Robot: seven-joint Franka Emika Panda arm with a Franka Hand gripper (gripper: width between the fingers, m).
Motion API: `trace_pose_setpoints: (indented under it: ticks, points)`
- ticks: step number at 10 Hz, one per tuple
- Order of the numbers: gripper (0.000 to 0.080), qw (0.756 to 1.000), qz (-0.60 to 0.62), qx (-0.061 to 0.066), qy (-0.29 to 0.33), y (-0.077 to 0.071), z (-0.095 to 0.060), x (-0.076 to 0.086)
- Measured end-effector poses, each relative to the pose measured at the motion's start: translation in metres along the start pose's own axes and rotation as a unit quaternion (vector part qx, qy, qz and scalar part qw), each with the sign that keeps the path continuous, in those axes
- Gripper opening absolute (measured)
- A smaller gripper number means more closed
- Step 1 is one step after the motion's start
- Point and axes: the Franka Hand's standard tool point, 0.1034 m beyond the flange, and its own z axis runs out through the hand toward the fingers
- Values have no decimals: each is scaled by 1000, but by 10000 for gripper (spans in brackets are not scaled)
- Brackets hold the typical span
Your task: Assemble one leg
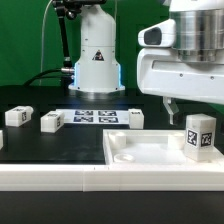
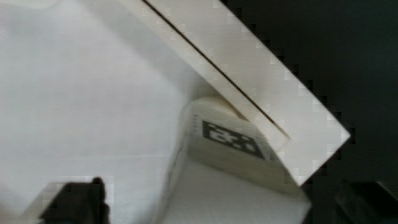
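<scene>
The leg (image 1: 200,135) stands upright on the tray (image 1: 60,168), near its 3 o'clock edge. It is probably light, rigid, slick plastic, best pinched across its flat sides at mid-height. The gripper (image 1: 172,110) hangs right over the leg, fingers spread and empty. Four spare legs (image 1: 52,122) lie beyond

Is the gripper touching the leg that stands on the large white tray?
Apart. The exterior view shows a dark gap between the gripper and the leg.

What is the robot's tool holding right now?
Nothing. The tool hangs open and empty over the white tray-like piece. The nearest leg stands by itself, untouched.
</scene>
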Motion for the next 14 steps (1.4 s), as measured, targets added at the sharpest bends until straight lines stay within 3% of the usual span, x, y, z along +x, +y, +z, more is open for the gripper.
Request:
trace_pose_setpoints:
  ticks: [4,11,12,13,14]
  points:
    - [649,982,-189,-23,15,-1,-1,0]
    - [649,913,-406,-29,6,5,0,5]
    - [508,916,-400,-29,6,5,0,5]
    - [508,916,-400,-29,6,5,0,5]
    - [370,916,-399,-29,6,5,0,5]
